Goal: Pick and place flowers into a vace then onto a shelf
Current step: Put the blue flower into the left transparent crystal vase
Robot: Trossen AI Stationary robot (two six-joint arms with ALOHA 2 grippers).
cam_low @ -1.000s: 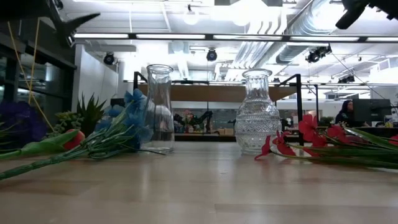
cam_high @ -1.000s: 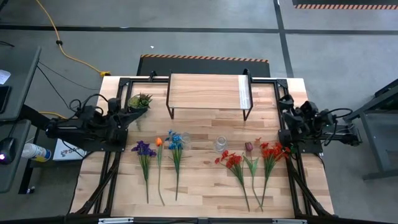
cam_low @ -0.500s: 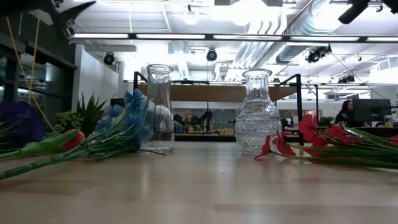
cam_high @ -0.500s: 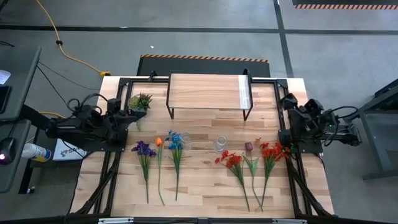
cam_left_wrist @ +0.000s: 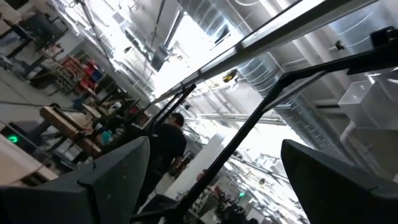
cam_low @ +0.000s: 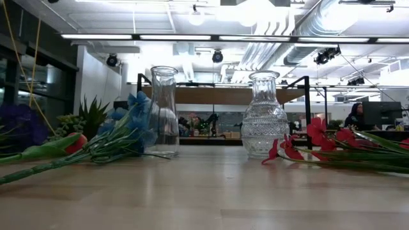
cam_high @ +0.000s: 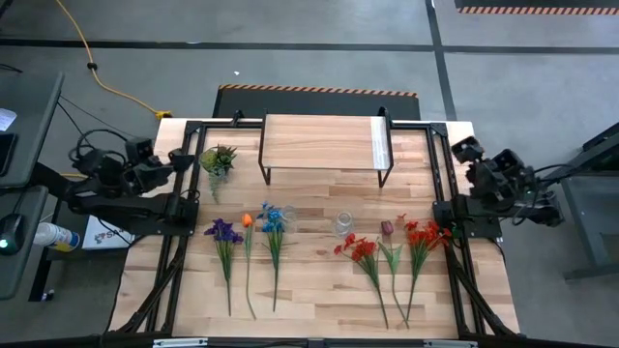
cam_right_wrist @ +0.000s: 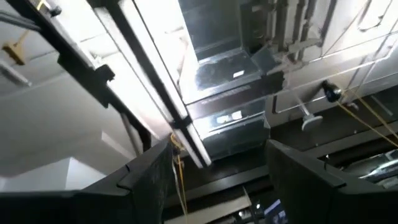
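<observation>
The flowers lie flat on the table in two rows, stems toward the near edge: purple (cam_high: 223, 230), orange (cam_high: 247, 220) and blue (cam_high: 272, 217) on the left, red (cam_high: 360, 248), maroon (cam_high: 387, 229) and red-orange (cam_high: 424, 234) on the right. Two clear glass vases stand upright between them, a smooth one (cam_low: 163, 108) and a patterned one (cam_low: 264, 115). The shelf (cam_high: 324, 140) stands at the far edge. My left gripper (cam_high: 182, 156) is raised over the table's left edge, open and holding nothing. My right gripper (cam_high: 458, 148) is raised over the right edge, likewise open. Both wrist views look up at the ceiling.
A small green spiky plant (cam_high: 218, 158) stands left of the shelf, close to my left gripper. Black frame bars run along the table's left and right sides. Bare wood lies between the shelf and the flower rows. A person sits far back in the room (cam_low: 355, 115).
Both arms have risen and drawn back outward. The left gripper went toward the left and far edges, the right gripper toward the right and far edges, and both have left the top of the low view. Flowers and vases have not moved.
</observation>
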